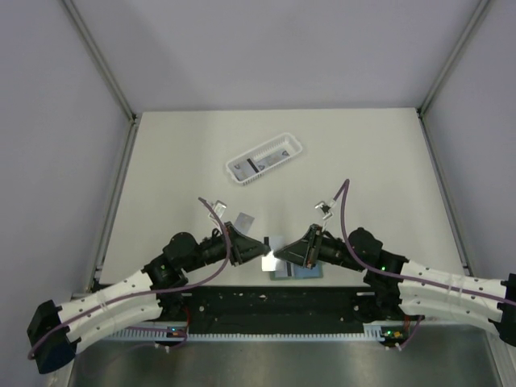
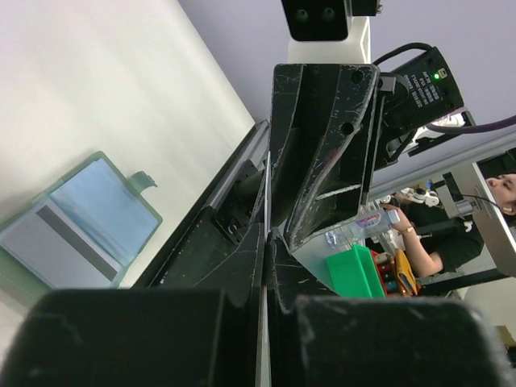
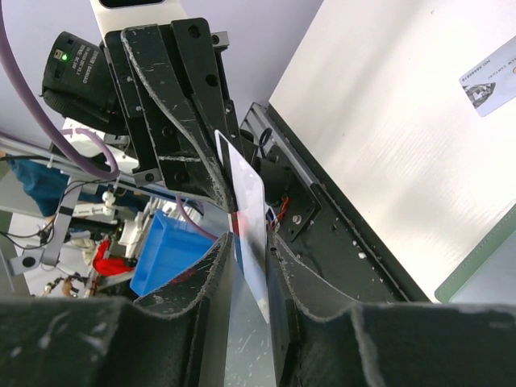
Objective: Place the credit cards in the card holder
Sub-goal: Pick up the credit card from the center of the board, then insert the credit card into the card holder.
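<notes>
A credit card (image 1: 268, 260) hangs edge-up between the two grippers, well above the table's near edge. My left gripper (image 1: 256, 251) (image 2: 270, 234) is shut on that card, which shows only as a thin pale line in the left wrist view. My right gripper (image 1: 282, 254) (image 3: 248, 242) faces it with its jaws apart. The card (image 3: 246, 201) stands in that gap, close to one finger and clear of the other. The green card holder (image 1: 300, 272) (image 2: 89, 222) lies open below, with a striped card (image 2: 48, 250) in it. Another card (image 1: 244, 219) (image 3: 490, 76) lies loose on the table.
A white slotted basket (image 1: 264, 160) holding cards sits at the back of the table. The black rail (image 3: 339, 226) along the table's near edge runs right under both grippers. Grey walls close in the table's left, right and far sides.
</notes>
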{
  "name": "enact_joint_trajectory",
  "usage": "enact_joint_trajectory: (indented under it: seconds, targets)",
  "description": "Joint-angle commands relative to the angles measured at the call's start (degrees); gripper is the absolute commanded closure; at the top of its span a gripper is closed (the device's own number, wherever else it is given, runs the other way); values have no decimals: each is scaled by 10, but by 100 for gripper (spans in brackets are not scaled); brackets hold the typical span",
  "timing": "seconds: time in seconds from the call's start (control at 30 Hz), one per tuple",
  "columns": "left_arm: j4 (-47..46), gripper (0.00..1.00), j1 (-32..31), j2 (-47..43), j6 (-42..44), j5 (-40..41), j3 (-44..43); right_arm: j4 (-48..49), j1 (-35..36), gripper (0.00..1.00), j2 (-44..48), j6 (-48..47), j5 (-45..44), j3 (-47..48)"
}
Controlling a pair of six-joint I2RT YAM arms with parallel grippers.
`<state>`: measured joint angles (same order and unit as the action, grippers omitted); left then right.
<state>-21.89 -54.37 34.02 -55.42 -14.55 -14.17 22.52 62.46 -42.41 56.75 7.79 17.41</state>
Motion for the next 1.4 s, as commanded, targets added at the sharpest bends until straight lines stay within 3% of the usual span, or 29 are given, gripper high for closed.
enact_joint_trajectory:
  seconds: [0.0, 0.23, 0.3, 0.4, 0.5, 0.6, 0.77, 0.9, 1.03, 1.37]
  targets:
    - [-43, 100, 0, 3, 5, -14, -18, 28, -3, 78, 0, -8, 9, 32]
    - [-50, 100, 0, 7, 2, -14, -12, 49, -5, 92, -14, 0, 17, 32]
    - [-50, 82, 0, 6, 1, -9, -10, 50, -3, 99, -19, -1, 21, 34]
    - [-50, 52, 0, -4, -3, 21, 1, -10, -4, 100, -7, -11, 5, 46]
    - [-35, 36, 1, -30, 0, 63, 14, -143, -11, 100, 23, -32, -44, 87]
    - [22, 33, 1, -44, 26, 98, 6, -321, -46, 100, 44, -52, -59, 133]
    - [98, 41, 1, 15, 77, 121, -31, -477, -133, 100, 37, -106, -14, 170]
    - [77, 68, 1, 92, 100, 90, -49, -503, -167, 100, 23, -131, 21, 156]
    - [38, 100, -3, 175, 107, 63, -68, -531, -175, 100, 3, -132, -3, 153]
    - [-41, 100, -56, 314, 147, 83, -114, -593, -180, 100, -83, -148, -60, 156]
